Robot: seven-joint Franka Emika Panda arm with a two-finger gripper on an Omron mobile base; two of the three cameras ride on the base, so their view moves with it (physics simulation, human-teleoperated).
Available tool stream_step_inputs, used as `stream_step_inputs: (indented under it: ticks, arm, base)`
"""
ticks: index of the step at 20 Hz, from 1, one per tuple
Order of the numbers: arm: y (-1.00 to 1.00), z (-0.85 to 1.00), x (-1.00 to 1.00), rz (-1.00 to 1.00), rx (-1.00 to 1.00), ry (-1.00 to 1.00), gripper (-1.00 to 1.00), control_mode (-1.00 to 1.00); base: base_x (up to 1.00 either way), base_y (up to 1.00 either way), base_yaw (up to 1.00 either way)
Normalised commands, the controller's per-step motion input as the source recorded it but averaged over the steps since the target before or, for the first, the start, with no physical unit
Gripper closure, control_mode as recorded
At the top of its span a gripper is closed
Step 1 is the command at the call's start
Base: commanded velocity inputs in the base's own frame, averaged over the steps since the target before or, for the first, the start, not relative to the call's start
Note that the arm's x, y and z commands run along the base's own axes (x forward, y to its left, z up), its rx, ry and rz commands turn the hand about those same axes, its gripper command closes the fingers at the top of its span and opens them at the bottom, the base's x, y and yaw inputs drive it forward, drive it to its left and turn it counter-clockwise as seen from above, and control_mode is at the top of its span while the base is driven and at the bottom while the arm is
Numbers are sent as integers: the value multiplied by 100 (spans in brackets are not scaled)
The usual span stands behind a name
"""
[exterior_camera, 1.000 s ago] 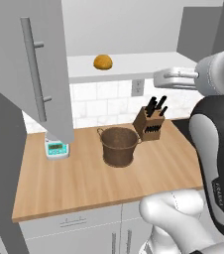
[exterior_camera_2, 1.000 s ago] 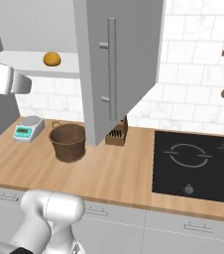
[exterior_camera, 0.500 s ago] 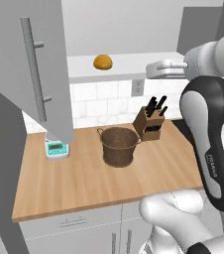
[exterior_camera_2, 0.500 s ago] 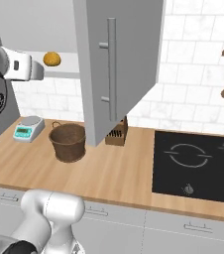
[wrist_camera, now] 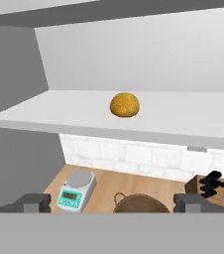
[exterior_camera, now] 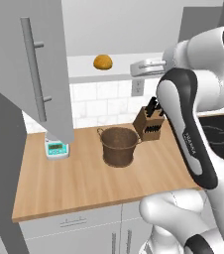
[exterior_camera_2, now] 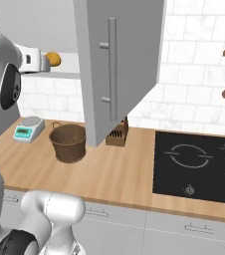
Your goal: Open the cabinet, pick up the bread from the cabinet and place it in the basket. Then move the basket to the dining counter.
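Cabinet (exterior_camera: 29,74) doors were swung open. Bread (exterior_camera: 103,62) sat alone on the shelf, upper centre of left base view. Your gripper (exterior_camera: 134,69) was at shelf height, just right of the bread there, not touching. In hand view the bread (wrist_camera: 124,105) was dead centre, above and between the finger tips (wrist_camera: 33,202), which stood wide apart w/ nothing in them. Basket (exterior_camera: 119,145) was on the wooden counter (exterior_camera: 84,183) below, mid-frame, between scale (exterior_camera: 56,148) and knife block (exterior_camera: 150,122).
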Motion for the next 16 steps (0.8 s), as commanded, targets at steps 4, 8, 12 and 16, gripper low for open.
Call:
stream_step_inputs:
  ticks: [4,8,12,16]
  arm:
    - [27,0,52,0,0,18,-100,-100]
    - [3,-3,44,0,0,1,-100,-100]
    - [2,-12,35,0,-2,-4,-100,-100]
    - [9,-13,39,0,-1,-4,-100,-100]
  base:
    - [0,0,0]
    - [0,0,0]
    - [0,0,0]
    - [0,0,0]
